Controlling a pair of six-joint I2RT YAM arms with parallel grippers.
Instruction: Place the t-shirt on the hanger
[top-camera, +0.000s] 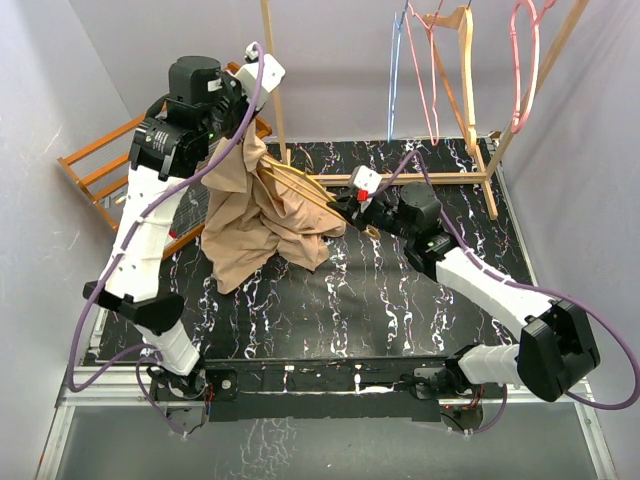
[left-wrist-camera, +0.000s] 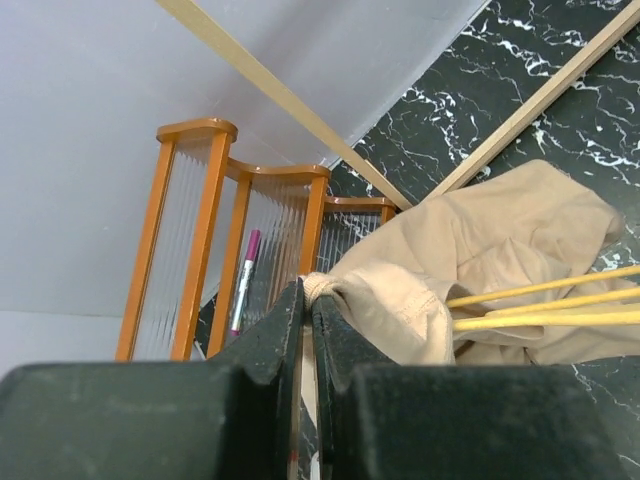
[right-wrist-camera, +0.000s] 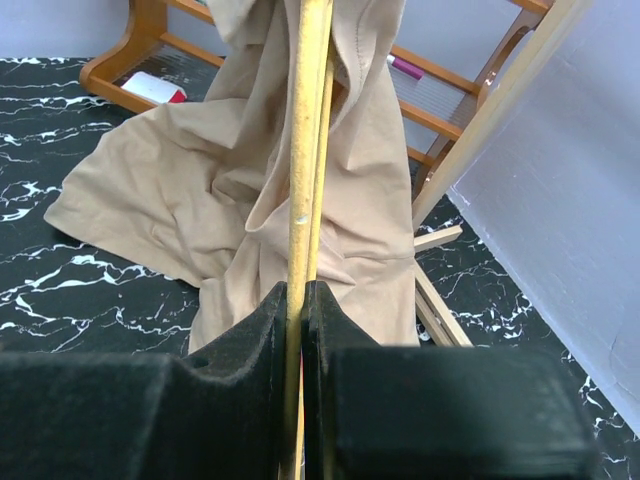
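Observation:
The tan-beige t-shirt (top-camera: 262, 222) hangs bunched from my left gripper (top-camera: 240, 135), its lower part lying on the black marbled table. My left gripper (left-wrist-camera: 308, 292) is shut on the shirt's ribbed edge (left-wrist-camera: 322, 288). The mustard-yellow hanger (top-camera: 305, 190) pokes into the shirt, and my right gripper (top-camera: 350, 205) holds its other end. In the right wrist view my right gripper (right-wrist-camera: 302, 290) is shut on the hanger (right-wrist-camera: 308, 150), whose bars run up into the shirt (right-wrist-camera: 200, 190). The hanger's bars (left-wrist-camera: 545, 305) also show in the left wrist view, entering the shirt (left-wrist-camera: 500, 235).
An orange wooden rack (top-camera: 100, 180) stands at the table's left edge, behind the shirt. A light wooden frame (top-camera: 480, 150) at the back right carries pink (top-camera: 522, 70), blue (top-camera: 395, 80) and wooden (top-camera: 455, 40) hangers. A pink marker (left-wrist-camera: 243, 280) lies in the rack.

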